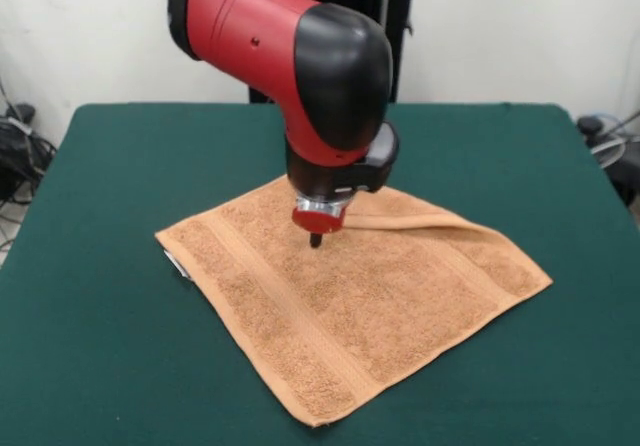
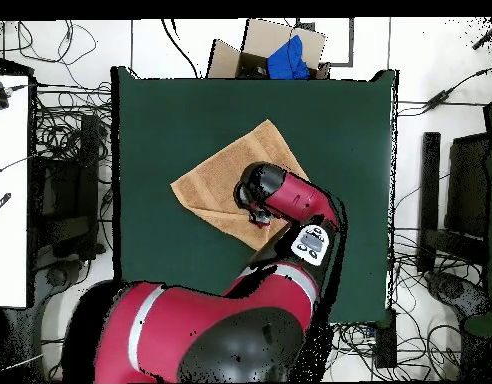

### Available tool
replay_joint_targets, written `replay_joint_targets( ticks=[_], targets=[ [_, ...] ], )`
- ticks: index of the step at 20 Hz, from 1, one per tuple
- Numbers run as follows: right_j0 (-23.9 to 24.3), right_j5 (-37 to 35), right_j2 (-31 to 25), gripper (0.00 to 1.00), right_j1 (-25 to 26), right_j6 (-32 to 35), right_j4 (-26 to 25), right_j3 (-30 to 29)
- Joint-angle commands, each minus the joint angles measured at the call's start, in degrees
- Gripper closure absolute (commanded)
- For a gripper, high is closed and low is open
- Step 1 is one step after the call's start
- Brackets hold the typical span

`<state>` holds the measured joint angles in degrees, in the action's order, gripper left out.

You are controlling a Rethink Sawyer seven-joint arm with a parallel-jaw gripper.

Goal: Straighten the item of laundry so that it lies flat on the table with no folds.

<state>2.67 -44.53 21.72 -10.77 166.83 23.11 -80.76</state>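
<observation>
Directly beneath the pincer point(image 1: 316, 237), the towel point(image 1: 350, 306) is lying on the green desk point(image 1: 100, 366), one edge folded just behind; it is not gripped.

Robotics lab | green bench point(image 2: 160, 120) ringed by tangled floor cables point(image 2: 65, 150) | cardboard box point(image 2: 265, 50) | white desk point(image 2: 8, 190) alongside

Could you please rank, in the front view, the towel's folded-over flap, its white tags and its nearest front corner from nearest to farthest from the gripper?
1. Folded-over flap: just right of the gripper, along the towel's far edge.
2. White tags: at the towel's left edge.
3. Front corner: at the picture's bottom, farthest.
</observation>
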Motion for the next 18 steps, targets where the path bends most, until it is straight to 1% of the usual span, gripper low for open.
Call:
replay_joint_targets(
  ticks=[1, 11, 15, 18],
  targets=[
    [1.15, 2.1, -10.25, 0.0, -1.65, -6.57, -3.5, -8.57],
    [2.13, 1.63, -12.48, 0.0, -3.27, -4.59, -4.9, -9.82],
    [3.53, 2.38, -13.75, 0.0, -3.77, -5.52, -5.23, -11.18],
    [5.09, 1.47, -14.16, 0.0, -4.68, -7.71, -7.09, -12.23]
  ],
)
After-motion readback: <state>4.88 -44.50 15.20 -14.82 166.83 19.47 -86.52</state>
